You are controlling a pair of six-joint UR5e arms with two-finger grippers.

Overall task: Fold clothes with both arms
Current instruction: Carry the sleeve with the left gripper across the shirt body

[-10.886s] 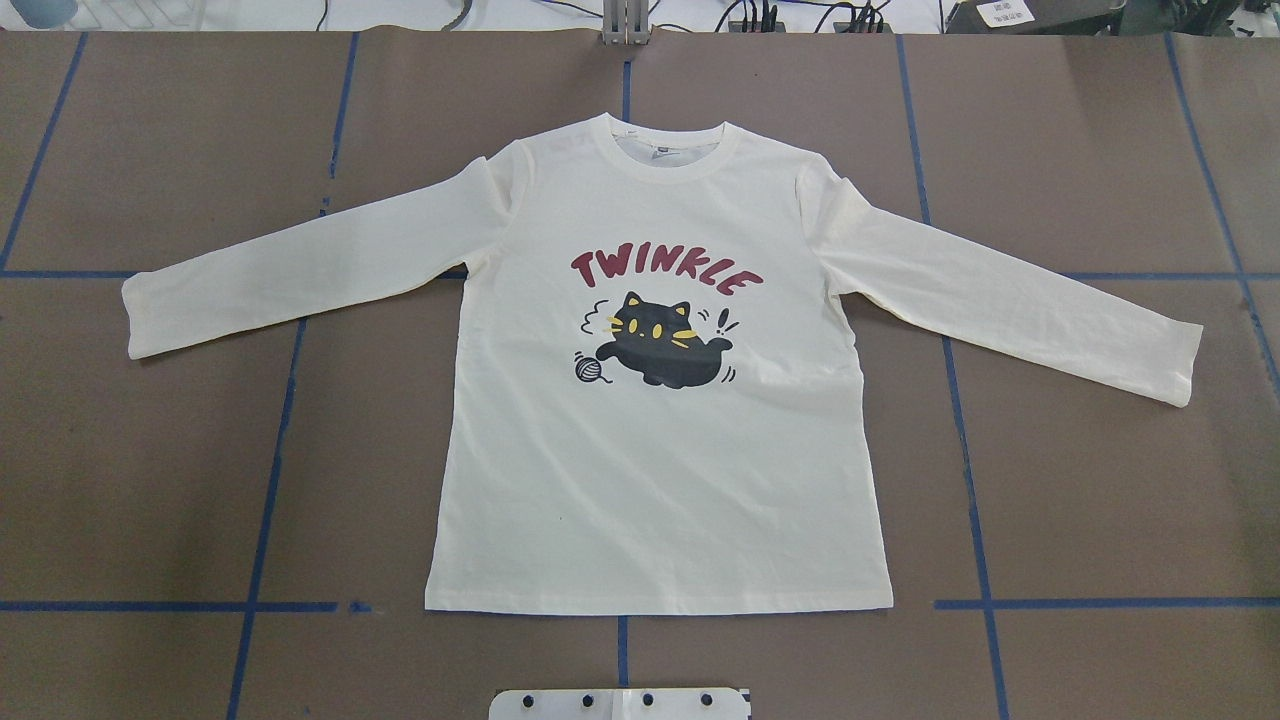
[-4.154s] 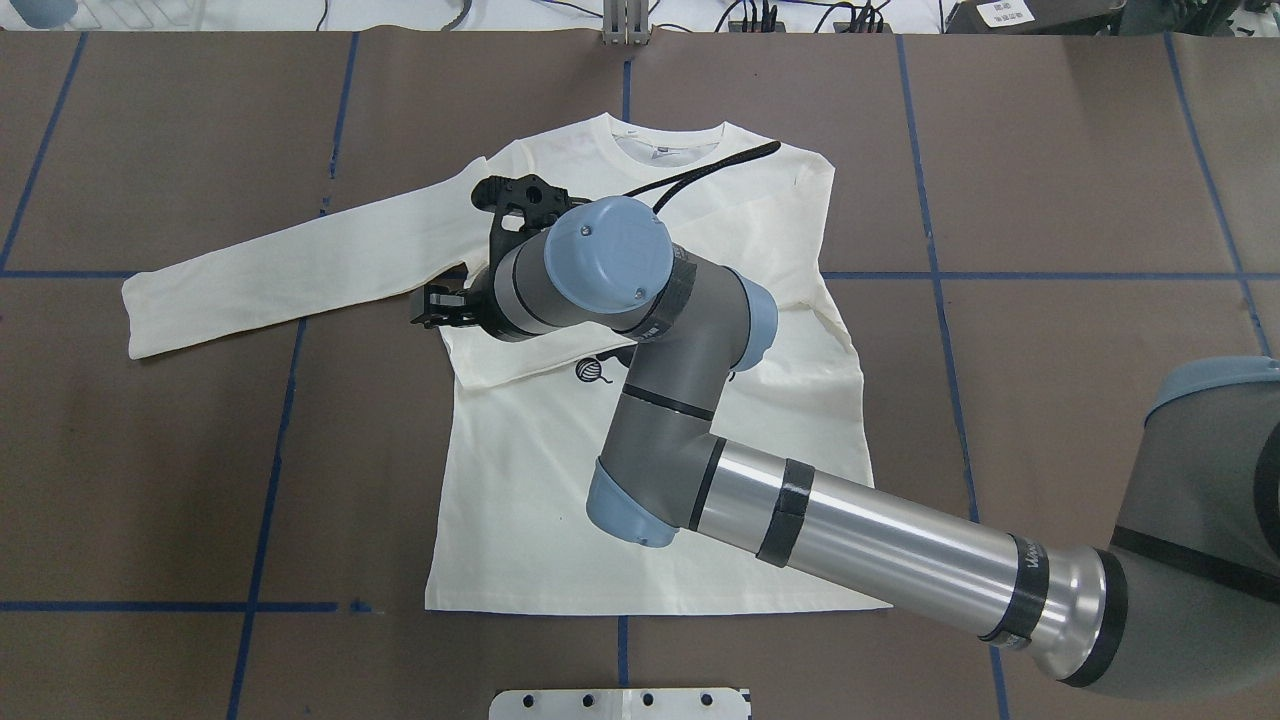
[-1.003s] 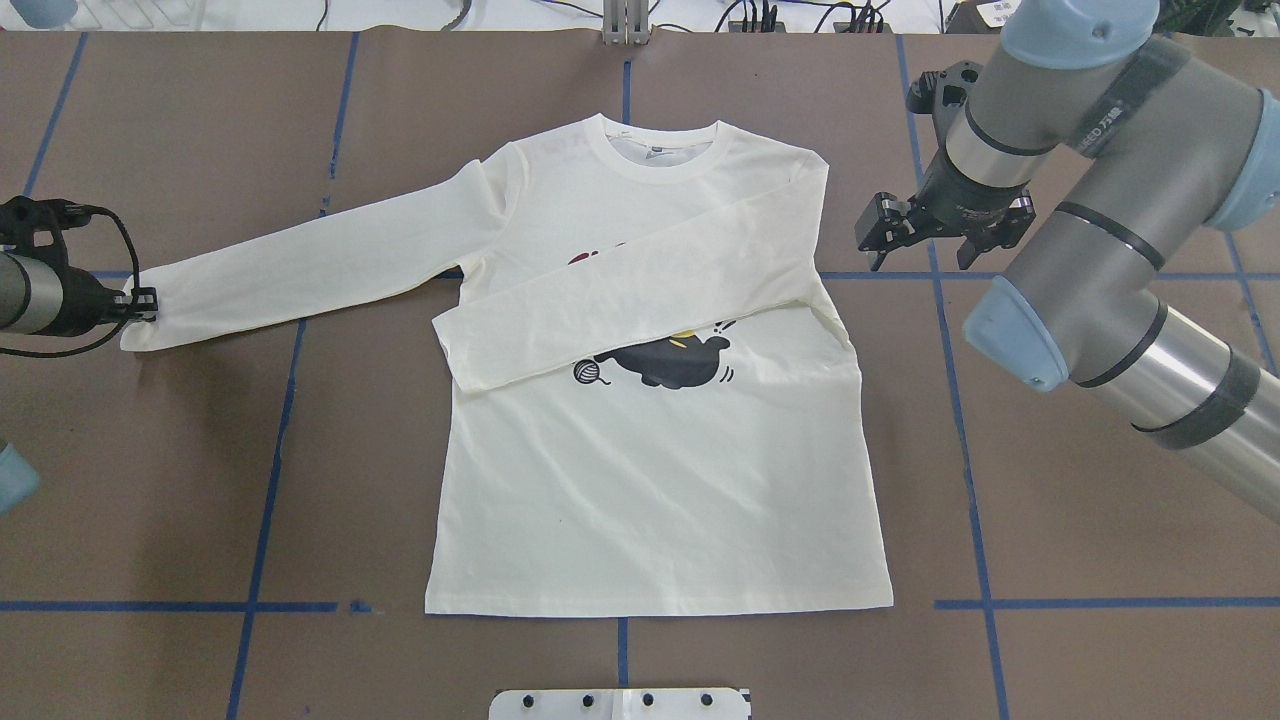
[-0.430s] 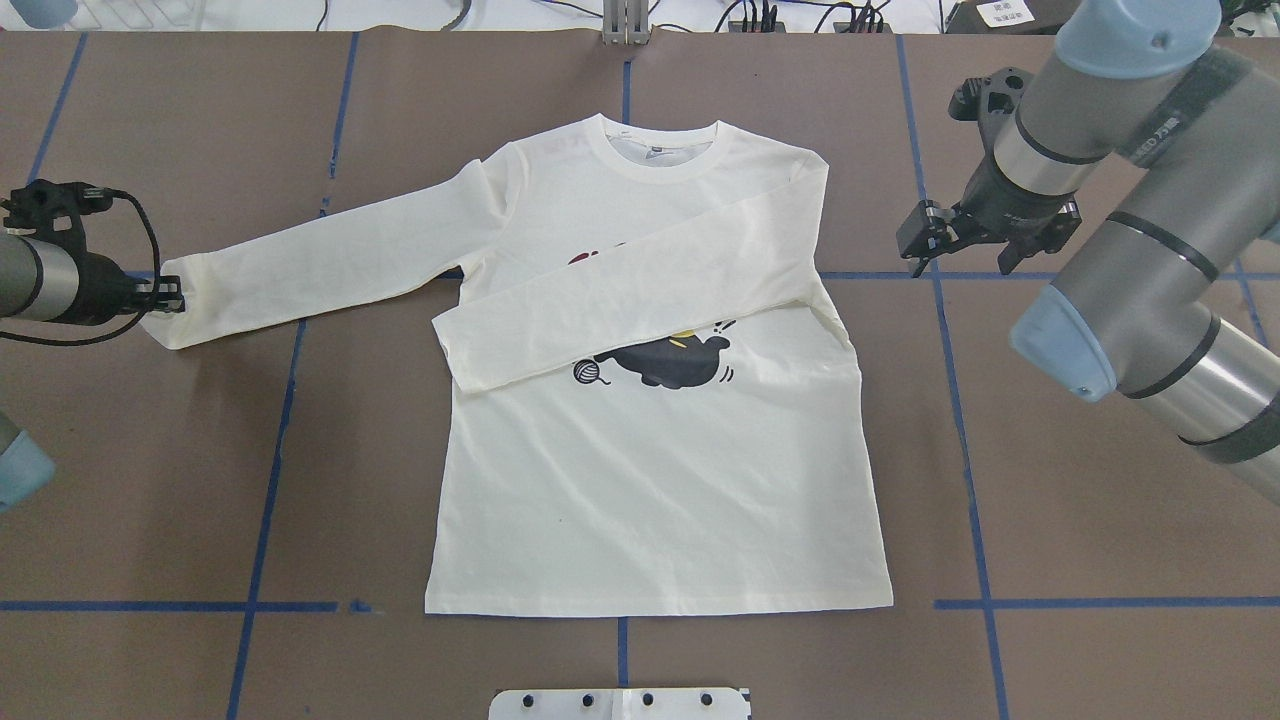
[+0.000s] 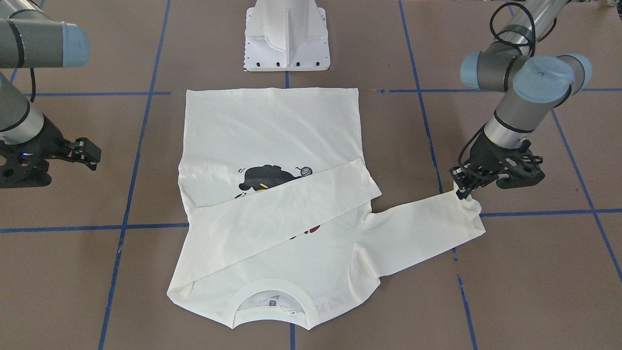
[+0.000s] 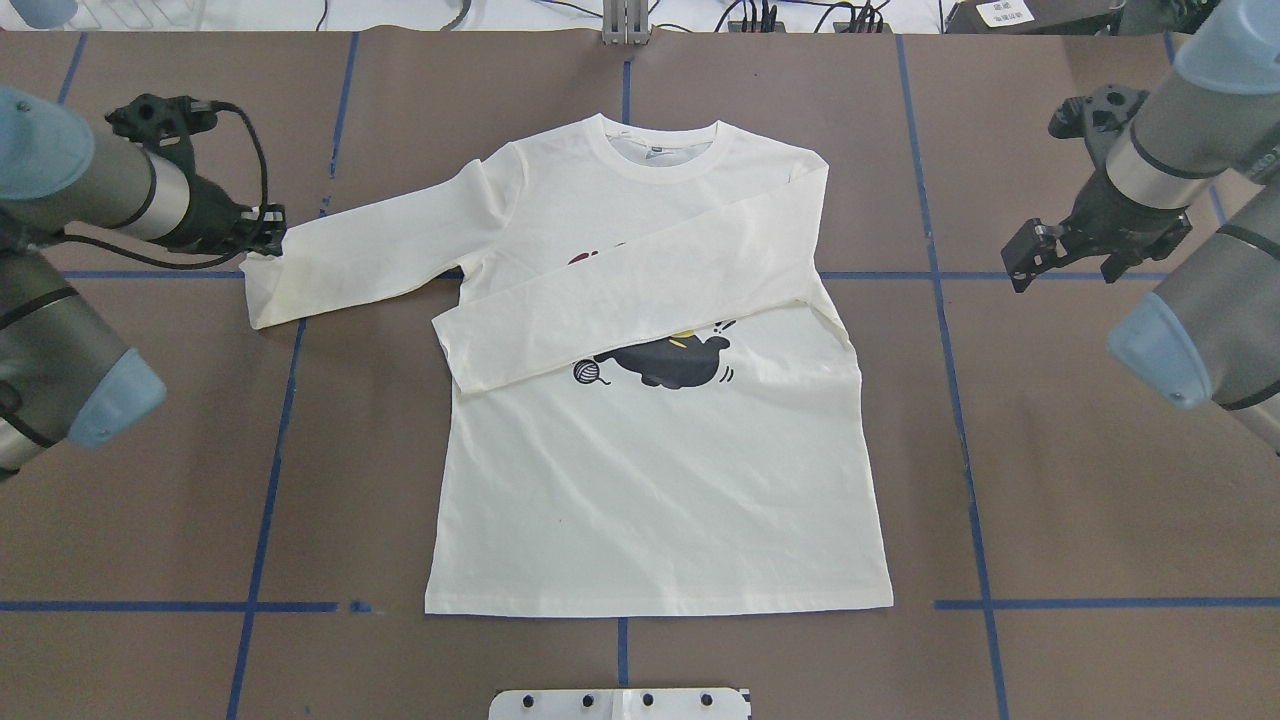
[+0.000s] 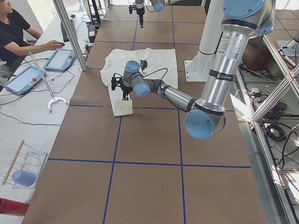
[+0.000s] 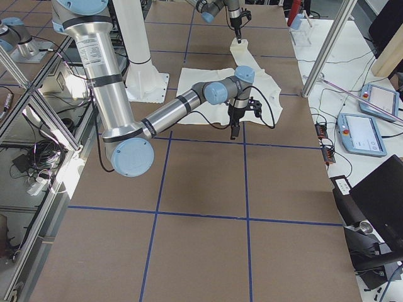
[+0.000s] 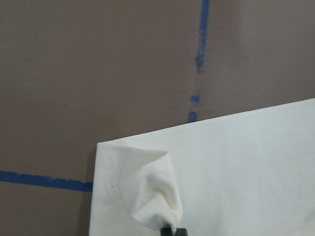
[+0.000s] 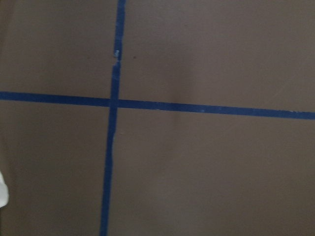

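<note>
The sleeve cuff (image 6: 262, 292) was pinched in the left gripper's (image 6: 272, 230) jaws for folding inward; the right gripper's (image 6: 1062, 276) jaws were held wide, empty.

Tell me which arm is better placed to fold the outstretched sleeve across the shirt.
Left. The left tool pinches the cuff of that sleeve; the right tool hangs open over the table, beyond the shirt's opposite side.

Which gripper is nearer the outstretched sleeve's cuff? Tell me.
Left. The left gripper is shut on the cuff itself; the right gripper hangs open over the table beyond the T-shirt's opposite side.
</note>
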